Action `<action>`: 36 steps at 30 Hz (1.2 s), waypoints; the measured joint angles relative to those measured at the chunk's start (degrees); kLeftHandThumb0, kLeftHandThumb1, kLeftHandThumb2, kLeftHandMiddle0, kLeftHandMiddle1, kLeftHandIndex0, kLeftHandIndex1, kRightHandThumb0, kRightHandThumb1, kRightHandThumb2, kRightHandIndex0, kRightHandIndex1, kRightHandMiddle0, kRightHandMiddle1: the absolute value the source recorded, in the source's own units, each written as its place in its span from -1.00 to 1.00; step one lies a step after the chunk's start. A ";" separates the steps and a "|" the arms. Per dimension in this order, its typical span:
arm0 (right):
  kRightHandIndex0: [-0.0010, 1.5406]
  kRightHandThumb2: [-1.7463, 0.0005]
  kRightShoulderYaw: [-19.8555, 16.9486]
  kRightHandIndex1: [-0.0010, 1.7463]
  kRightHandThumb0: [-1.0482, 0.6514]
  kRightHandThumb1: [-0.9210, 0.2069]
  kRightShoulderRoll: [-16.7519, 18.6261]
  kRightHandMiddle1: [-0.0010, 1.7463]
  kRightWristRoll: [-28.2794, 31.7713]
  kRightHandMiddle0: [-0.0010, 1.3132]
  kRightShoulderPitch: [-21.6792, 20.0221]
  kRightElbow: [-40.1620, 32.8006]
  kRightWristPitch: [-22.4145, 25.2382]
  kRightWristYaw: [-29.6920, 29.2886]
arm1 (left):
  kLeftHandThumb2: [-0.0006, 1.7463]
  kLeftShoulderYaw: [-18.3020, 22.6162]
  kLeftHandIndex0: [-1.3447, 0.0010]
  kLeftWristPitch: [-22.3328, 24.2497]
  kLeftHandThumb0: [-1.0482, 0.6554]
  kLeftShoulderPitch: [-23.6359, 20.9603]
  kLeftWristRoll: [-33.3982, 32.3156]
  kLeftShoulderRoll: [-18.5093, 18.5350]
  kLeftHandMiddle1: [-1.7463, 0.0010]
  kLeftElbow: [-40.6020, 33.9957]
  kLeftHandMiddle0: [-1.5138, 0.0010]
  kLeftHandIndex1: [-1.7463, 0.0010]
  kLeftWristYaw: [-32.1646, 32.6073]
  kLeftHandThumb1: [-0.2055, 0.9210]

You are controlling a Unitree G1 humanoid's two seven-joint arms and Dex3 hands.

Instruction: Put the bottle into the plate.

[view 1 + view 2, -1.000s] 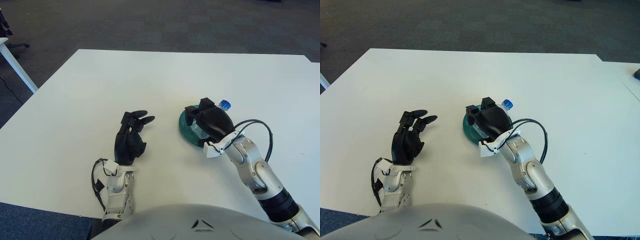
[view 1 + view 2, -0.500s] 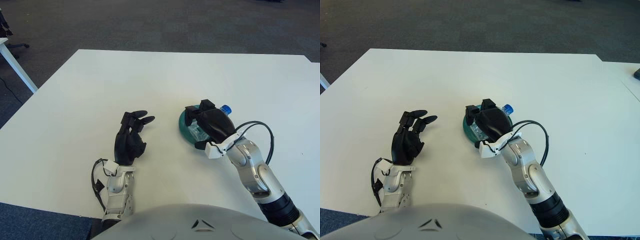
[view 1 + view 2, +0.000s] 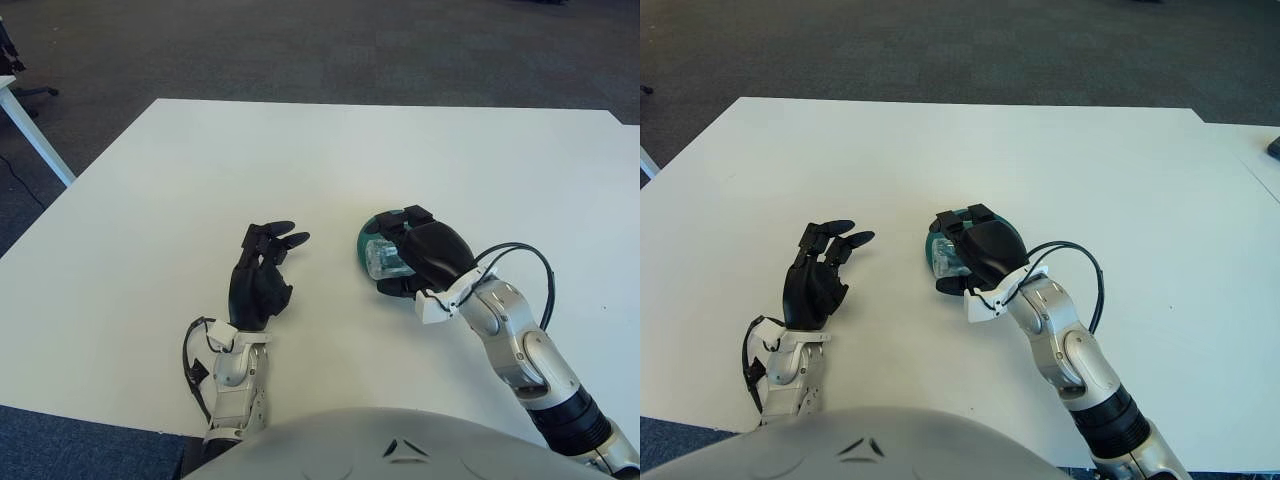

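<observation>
Right hand (image 3: 420, 252) over the plate (image 3: 364, 244), bench centre.
Fingers opening to release the clear bottle (image 3: 383, 259); left hand (image 3: 262, 277) spread, holding nothing.

Counted on one white table (image 3: 300, 150): one bottle (image 3: 383, 260) (clear), one plate (image 3: 366, 241) (green), two hands in view.
</observation>
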 measured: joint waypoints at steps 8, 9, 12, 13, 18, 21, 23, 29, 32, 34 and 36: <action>-1.00 -0.12 -0.40 -1.00 -1.00 -1.00 -0.81 -1.00 0.01 -1.00 -0.33 0.07 -1.46 0.16 | -0.07 0.00 0.67 0.00 -0.47 0.00 0.00 0.00 0.01 0.06 0.34 -0.36 0.00 1.00; -1.00 -0.12 -0.49 -1.00 -1.00 -1.00 -0.91 -1.00 0.01 -1.00 -0.37 0.05 -1.49 0.34 | -0.07 0.00 0.67 0.00 -0.47 0.00 0.00 0.00 0.01 0.06 0.34 -0.36 0.00 1.00; -1.00 -0.12 -0.76 -1.00 -1.00 -1.00 -1.26 -1.00 0.01 -1.00 -0.44 0.05 -1.56 0.57 | -0.07 0.00 0.67 0.00 -0.47 -0.01 0.00 0.00 0.01 0.08 0.34 -0.36 0.00 1.00; -1.00 -0.13 -0.90 -1.00 -1.00 -1.00 -1.42 -1.00 0.03 -1.00 -0.46 0.05 -1.61 0.60 | -0.07 0.00 0.67 0.00 -0.47 -0.01 0.00 0.00 0.01 0.09 0.34 -0.36 0.00 1.00; -1.00 -0.15 -2.05 -1.00 -1.00 -1.00 -2.20 -1.00 0.77 -1.00 -0.61 0.01 -2.00 1.52 | -0.07 0.02 0.67 0.00 -0.47 -0.05 0.00 0.00 0.01 0.18 0.34 -0.36 0.00 1.00; -1.00 -0.16 -2.88 -1.00 -1.00 -1.00 -2.59 -1.00 1.34 -1.00 -0.70 -0.31 -2.09 2.50 | -0.07 0.03 0.67 0.00 -0.47 -0.09 0.00 0.00 0.01 0.25 0.34 -0.36 0.00 1.00; -1.00 -0.16 -3.44 -1.00 -1.00 -1.00 -2.72 -1.00 1.55 -1.00 -0.74 -0.66 -2.09 3.10 | -0.07 0.04 0.67 0.00 -0.47 -0.12 -0.01 0.00 0.01 0.28 0.34 -0.36 0.00 1.00; -1.00 -0.14 -5.22 -1.00 -1.00 -1.00 -2.82 -1.00 2.95 -1.00 -1.28 -1.75 -1.81 5.18 | -0.07 0.10 0.67 0.00 -0.47 -0.26 -0.04 0.00 0.01 0.42 0.34 -0.36 0.00 1.00; -1.00 -0.13 -6.83 -1.00 -1.00 -1.00 -3.05 -1.00 3.82 -1.00 -2.41 -2.17 -1.20 6.74 | -0.07 0.19 0.67 0.00 -0.47 -0.43 -0.06 0.00 0.01 0.56 0.34 -0.36 -0.01 1.00; -1.00 -0.12 -8.45 -1.00 -1.00 -1.00 -3.38 -1.00 5.23 -1.00 -3.63 -2.22 -0.83 7.68 | -0.07 0.25 0.67 0.00 -0.47 -0.61 -0.07 -0.01 0.01 0.72 0.34 -0.36 -0.01 1.00; -1.00 -0.11 -10.85 -1.00 -1.00 -1.00 -3.64 -1.00 8.06 -1.00 -5.16 -2.17 0.04 8.39 | -0.07 0.31 0.67 0.00 -0.47 -0.84 -0.09 -0.02 0.01 0.89 0.34 -0.36 -0.01 1.00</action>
